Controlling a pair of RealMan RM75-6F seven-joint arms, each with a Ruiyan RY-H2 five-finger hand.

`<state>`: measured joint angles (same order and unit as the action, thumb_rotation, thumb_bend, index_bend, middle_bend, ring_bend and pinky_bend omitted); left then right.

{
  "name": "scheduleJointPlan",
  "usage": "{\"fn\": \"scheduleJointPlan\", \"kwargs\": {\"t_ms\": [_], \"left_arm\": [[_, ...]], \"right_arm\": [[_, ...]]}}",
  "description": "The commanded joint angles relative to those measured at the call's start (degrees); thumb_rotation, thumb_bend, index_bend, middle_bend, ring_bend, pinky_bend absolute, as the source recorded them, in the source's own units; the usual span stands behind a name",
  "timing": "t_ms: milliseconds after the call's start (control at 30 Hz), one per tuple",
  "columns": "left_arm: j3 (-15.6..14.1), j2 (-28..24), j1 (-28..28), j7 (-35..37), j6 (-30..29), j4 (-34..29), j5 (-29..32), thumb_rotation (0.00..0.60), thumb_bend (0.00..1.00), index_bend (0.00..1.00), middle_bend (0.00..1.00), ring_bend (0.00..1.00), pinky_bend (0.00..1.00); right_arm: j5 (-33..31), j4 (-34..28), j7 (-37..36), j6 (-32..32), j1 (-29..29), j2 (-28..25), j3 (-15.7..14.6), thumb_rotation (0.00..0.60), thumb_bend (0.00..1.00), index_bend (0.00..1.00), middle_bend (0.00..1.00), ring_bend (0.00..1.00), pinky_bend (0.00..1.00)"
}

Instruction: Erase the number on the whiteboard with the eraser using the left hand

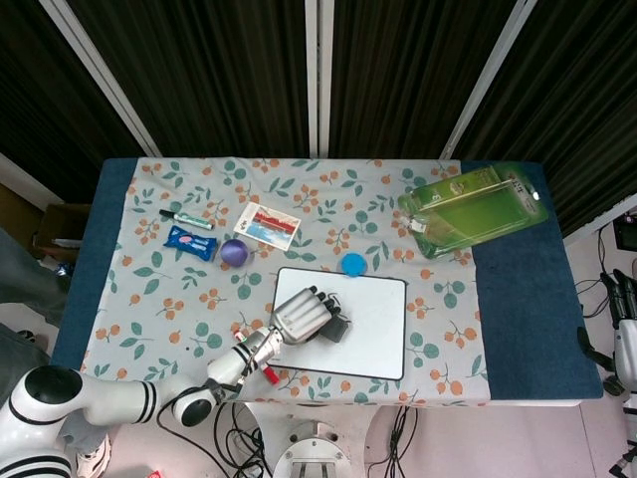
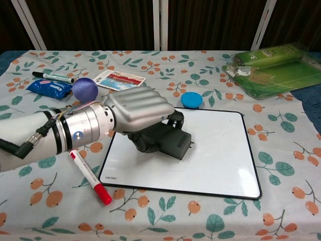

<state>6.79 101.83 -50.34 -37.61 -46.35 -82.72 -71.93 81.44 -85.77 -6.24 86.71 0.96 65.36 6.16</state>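
The left hand lies palm-down over the middle of the whiteboard, its fingers curled around the dark eraser, which it presses flat on the white surface where the number sits; only a small black stroke shows at the eraser's 3 o'clock edge and part of the 5 beyond the fingertips, and the rest of the number is hidden under hand and eraser. In the head view the same left hand covers the board's upper left part, with the eraser poking out at its 3 o'clock side and the whiteboard bare toward 4 o'clock. A red-capped marker lies on the floral cloth of the table just off the board's 9 o'clock edge, partly under the forearm. A blue round lid sits just beyond the board's 12 o'clock edge. Toward 10 o'clock from the board are a printed card, a purple ball, a blue packet and a green-capped marker. A green plastic package rests at the table's 2 o'clock corner. The right hand hangs off the table at the 3 o'clock edge of the head view, only partly in frame; whether its fingers are spread or closed cannot be told.
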Motion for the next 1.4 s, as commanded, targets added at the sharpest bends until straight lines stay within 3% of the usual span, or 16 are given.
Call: {"fn": "scheduleJointPlan", "kwargs": {"t_ms": [33, 467, 1033, 1400], "left_arm": [[0.3, 0.6, -0.5, 0.6, 0.1, 0.7, 0.5, 0.600, 0.34, 0.65, 0.61, 0.55, 0.49], [2.6, 3.1, -3.6, 5.0, 1.4, 7.4, 2.1, 0.600, 0.34, 0.65, 0.61, 0.55, 0.49], [6.2, 6.4, -8.1, 7.0, 4.9, 20.7, 8.8, 0.600, 0.34, 0.65, 0.61, 0.56, 0.50], [4.4, 5.5, -8.1, 7.2, 2.5, 15.1, 7.0, 0.600, 0.34, 0.65, 0.61, 0.56, 0.50]], "right_arm": [[-0.1, 0.1, 0.0, 0.0, 0.0, -0.1, 0.0, 0.600, 0.28, 0.00, 0.00, 0.00, 0.00], [-0.5, -0.8, 0.5, 0.2, -0.3, -0.6, 0.4, 0.600, 0.28, 0.00, 0.00, 0.00, 0.00], [-0.8, -1.8, 0.7, 0.5, -0.7, -1.2, 0.5, 0.600, 0.28, 0.00, 0.00, 0.00, 0.00], [-0.6, -1.2, 0.0, 0.3, -0.6, -1.1, 0.5, 0.600, 0.29, 0.00, 0.00, 0.00, 0.00]]}}
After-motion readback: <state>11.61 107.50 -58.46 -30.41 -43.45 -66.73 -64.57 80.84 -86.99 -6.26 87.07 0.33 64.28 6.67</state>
